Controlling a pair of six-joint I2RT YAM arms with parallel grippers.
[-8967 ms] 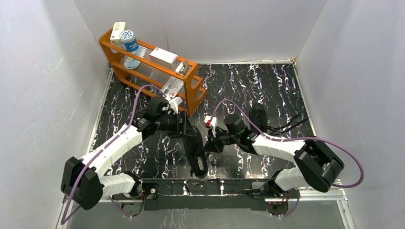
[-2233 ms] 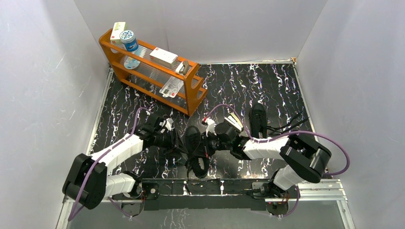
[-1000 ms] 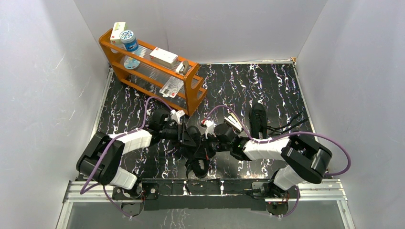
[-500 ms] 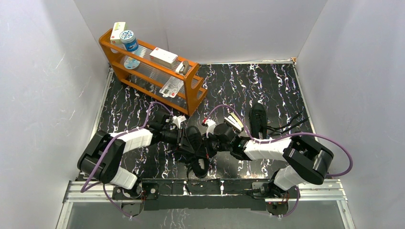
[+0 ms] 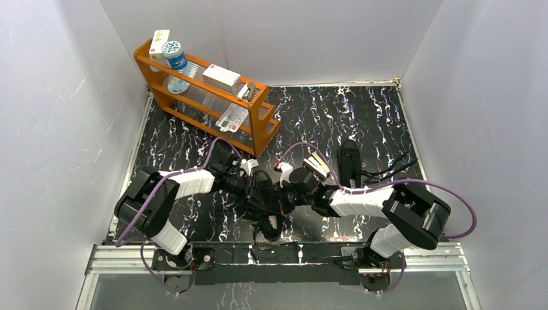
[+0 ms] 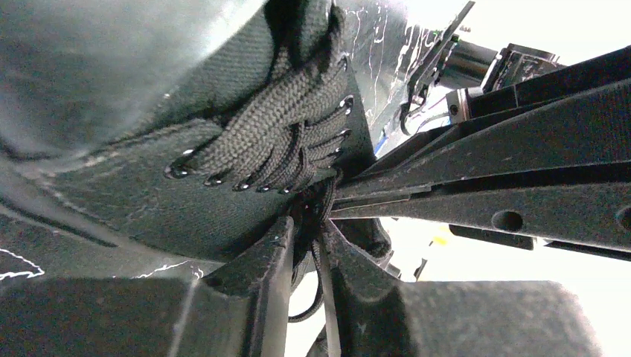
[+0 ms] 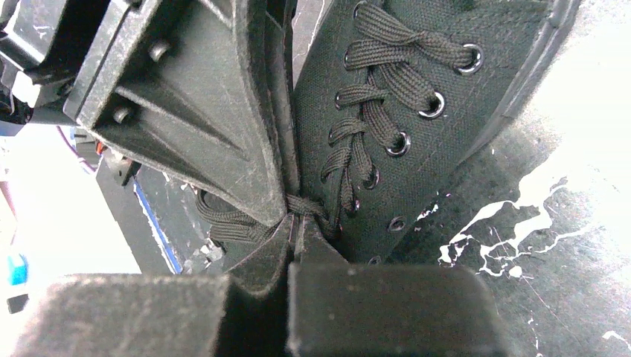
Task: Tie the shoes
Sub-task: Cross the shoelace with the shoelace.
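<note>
One black shoe lies at the table's near centre, mostly hidden under both grippers. Its laced tongue fills the left wrist view and shows in the right wrist view. My left gripper is at the top of the lacing, its jaws a narrow gap apart with lace strands running between them. My right gripper faces it tip to tip, shut on the lace at the same spot. The second shoe stands apart to the right, its laces trailing loose.
An orange rack with boxes and a bottle stands at the back left, close behind my left arm. White walls enclose the black marbled table on three sides. The metal rail with both arm bases runs along the near edge.
My left arm has come down until its gripper reached the shoe's lacing, and its jaws have narrowed around the lace. The right gripper has stayed shut in place.
</note>
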